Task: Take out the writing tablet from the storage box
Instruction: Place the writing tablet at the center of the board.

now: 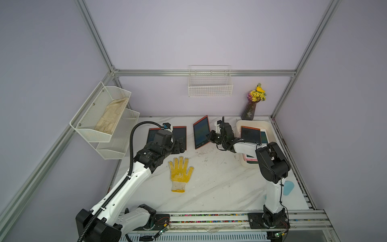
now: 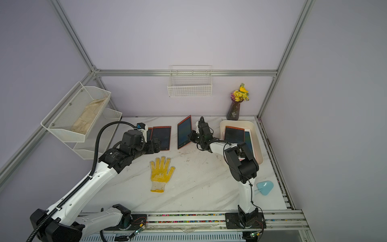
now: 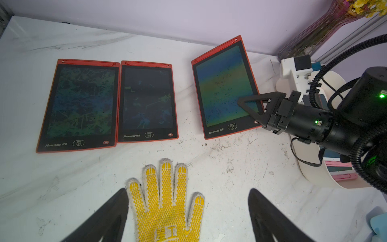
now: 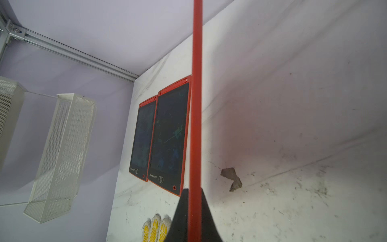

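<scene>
writing tablet (image 1: 201,132) (red frame) is out of the storage box (image 1: 253,122), held over the counter (image 1: 219,184) between the box and the two red tablets (image 3: 113,102) already laid flat side by side. it's tilted, one long edge up. can't tell if its low edge touches the counter.

right hand (image 3: 251,109) is clamped thin on the tablet's long edge near the button end; the wrist view shows that red edge (image 4: 195,104) running straight out from between the fingers.

left hand (image 3: 188,191) is spread wide and empty, hovering over the fingertips of the yellow glove (image 1: 180,174), just in front of the flat pair.

progress, my read: extraction of this one is done, only set-down and release are left. the box still holds more: a red-framed tablet (image 1: 250,134) on top, and lighter and pink frames under it.

room: there's a bare counter strip between the flat pair and the box, wide enough for the held tablet by the look of it. watch the nearest flat tablet's edge when the tilt comes down. the glove is nearer the front, apart from that strip. the box wall sits close behind the right forearm. the vase (image 1: 249,111) is just beyond the box at the back wall, out of the path.
</scene>
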You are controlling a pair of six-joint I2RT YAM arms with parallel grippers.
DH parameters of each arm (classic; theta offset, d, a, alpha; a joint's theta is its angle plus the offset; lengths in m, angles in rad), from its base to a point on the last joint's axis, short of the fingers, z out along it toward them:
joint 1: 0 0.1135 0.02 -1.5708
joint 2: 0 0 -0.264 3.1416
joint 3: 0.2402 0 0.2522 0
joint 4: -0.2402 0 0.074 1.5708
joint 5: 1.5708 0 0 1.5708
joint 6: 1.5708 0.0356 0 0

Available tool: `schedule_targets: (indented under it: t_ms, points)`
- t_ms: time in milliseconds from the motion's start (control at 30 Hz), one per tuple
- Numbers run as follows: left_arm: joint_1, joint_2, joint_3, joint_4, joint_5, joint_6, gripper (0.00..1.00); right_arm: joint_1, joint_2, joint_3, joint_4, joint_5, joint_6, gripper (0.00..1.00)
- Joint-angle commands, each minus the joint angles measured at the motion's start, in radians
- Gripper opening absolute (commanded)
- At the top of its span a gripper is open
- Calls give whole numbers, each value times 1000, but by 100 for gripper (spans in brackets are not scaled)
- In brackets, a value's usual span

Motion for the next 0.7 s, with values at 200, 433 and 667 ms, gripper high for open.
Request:
schedule_targets:
  t_ms: [200,433,667]
  points:
    - [17,-30,-63,35,-25,-15,88,4,56,46,154,-35,50,0]
    - [23,-26,-72,44,-12,-15,89,4,104,52,205,-53,77,0]
    - [31,-33,-83,46,-6,-12,89,7,142,66,237,-75,109,0]
